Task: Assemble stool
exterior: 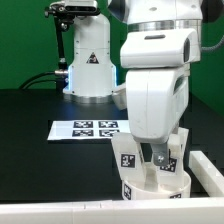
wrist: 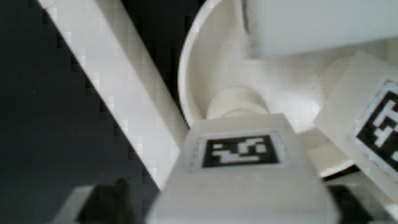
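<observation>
The white stool parts are clustered at the near edge of the table, under my arm. My gripper (exterior: pixel 160 156) reaches down over a white tagged leg (exterior: pixel 170 167). In the wrist view that leg (wrist: pixel 240 150) lies between my two dark fingers (wrist: pixel 103 203), and my gripper (wrist: pixel 235 208) straddles it closely. Whether the pads touch the leg does not show. Just past it curves the rim of the round seat (wrist: pixel 222 55). Another tagged stool part (exterior: pixel 128 158) stands at the exterior view's left of the gripper. The tagged parts and the near rail hide much of the seat in the exterior view.
The marker board (exterior: pixel 88 128) lies flat on the black table behind the parts. A white robot base (exterior: pixel 88 62) stands at the back. A white rail (exterior: pixel 60 210) runs along the table's near edge, shown in the wrist view as a white bar (wrist: pixel 107 80).
</observation>
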Available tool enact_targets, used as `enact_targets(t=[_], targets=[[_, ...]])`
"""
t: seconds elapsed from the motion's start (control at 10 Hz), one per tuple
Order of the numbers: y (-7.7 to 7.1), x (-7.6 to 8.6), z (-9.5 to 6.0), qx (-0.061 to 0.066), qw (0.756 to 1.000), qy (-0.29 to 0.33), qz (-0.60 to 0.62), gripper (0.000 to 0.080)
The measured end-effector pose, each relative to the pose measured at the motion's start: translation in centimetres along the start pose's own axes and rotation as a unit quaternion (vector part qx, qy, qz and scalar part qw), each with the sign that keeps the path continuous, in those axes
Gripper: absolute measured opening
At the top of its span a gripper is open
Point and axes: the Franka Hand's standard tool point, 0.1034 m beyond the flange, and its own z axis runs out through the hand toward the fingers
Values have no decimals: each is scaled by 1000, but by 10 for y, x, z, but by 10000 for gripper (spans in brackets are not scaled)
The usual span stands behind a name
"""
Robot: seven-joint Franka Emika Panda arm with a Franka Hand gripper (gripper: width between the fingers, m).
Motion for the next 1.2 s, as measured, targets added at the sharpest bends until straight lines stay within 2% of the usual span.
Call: enact_targets(t=[0.1,0.2,0.4,0.5,0.6,0.8,0.9,1.1,1.2], targets=[[0,0,0,0,1000,0,16,391],[0,0,0,1,998,0,59,334],[0,-1,1,2,990,4,140,334],[0,-3,3,2,970,12,241,334],[-1,1,4,-4,945,20,326,334],[-4,10,5,1,883,28,468,334],[-4,10,5,2,875,29,484,334],[-4,11,4,6,838,31,544,334],[-5,13,4,9,813,32,582,334]])
